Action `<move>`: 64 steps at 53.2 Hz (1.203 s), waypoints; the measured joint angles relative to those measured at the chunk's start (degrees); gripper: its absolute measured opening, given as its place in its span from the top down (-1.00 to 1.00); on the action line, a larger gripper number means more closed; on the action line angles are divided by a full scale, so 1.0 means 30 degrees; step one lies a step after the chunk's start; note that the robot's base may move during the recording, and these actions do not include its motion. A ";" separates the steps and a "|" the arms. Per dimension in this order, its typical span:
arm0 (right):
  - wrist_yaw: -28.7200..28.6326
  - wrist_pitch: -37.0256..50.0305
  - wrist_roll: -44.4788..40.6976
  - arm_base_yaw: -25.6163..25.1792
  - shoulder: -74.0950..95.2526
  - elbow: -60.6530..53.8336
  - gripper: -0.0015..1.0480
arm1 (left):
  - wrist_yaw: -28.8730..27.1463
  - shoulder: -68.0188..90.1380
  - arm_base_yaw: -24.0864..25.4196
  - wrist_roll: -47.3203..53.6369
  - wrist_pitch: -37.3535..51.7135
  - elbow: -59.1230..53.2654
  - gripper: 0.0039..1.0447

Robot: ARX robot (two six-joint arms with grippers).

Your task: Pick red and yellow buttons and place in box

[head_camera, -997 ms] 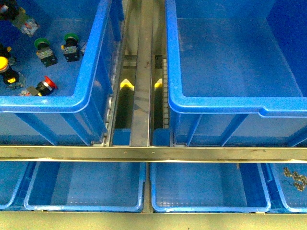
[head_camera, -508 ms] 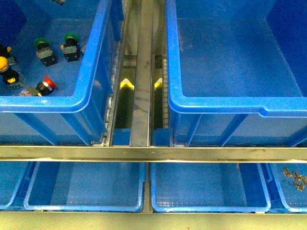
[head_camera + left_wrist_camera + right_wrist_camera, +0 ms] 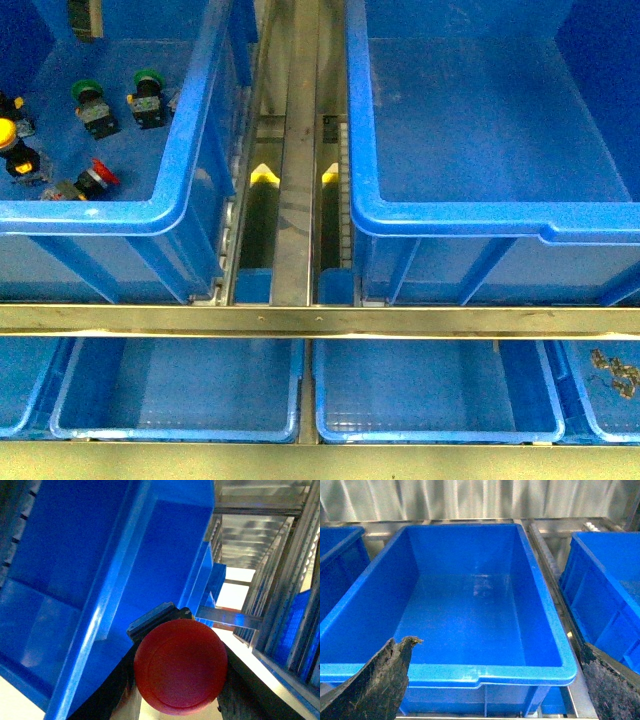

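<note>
In the left wrist view my left gripper [image 3: 177, 682] is shut on a red button [image 3: 180, 667]. Its round cap faces the camera and hides the body, with a blue crate wall [image 3: 100, 580] beside it. The box [image 3: 450, 215] is the large deep blue crate at the right of the front view, with nothing in it. It fills the right wrist view [image 3: 470, 672], where my right gripper [image 3: 495, 690] is open and empty over the near rim. The left crate [image 3: 150, 215] holds another red button [image 3: 95, 178] and a yellow button [image 3: 15, 145].
Two green-capped switches [image 3: 95, 105] [image 3: 150, 95] lie in the left crate. A metal rail [image 3: 300, 150] runs between the crates and a metal bar [image 3: 320, 320] crosses the front. Shallower blue trays [image 3: 180, 390] sit below. A grey piece [image 3: 85, 15] shows at the top edge.
The switch held at the top left of the left crate has gone out of the front view. A grey piece now shows at the top edge there.
</note>
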 joint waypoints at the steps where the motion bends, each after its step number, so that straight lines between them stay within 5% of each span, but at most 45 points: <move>1: 0.0007 0.0000 0.0000 0.0000 0.0000 0.0007 -0.88 | -0.0007 0.0058 -0.0233 -0.0124 0.0189 0.0015 0.38; 46: 0.0007 0.0000 0.0000 0.0000 0.0000 0.0007 -0.88 | -0.0998 0.2317 -0.4838 -0.1326 0.0022 0.2557 0.38; 53: 0.5122 -0.5129 0.1464 0.2237 0.4881 0.2616 -0.88 | -0.1180 0.2346 -0.4736 -0.1260 -0.0036 0.2645 0.38; 64: 0.3162 0.1421 -0.1632 0.4721 1.5620 0.5967 -0.88 | -0.1195 0.2368 -0.4634 -0.1107 -0.0117 0.2776 0.38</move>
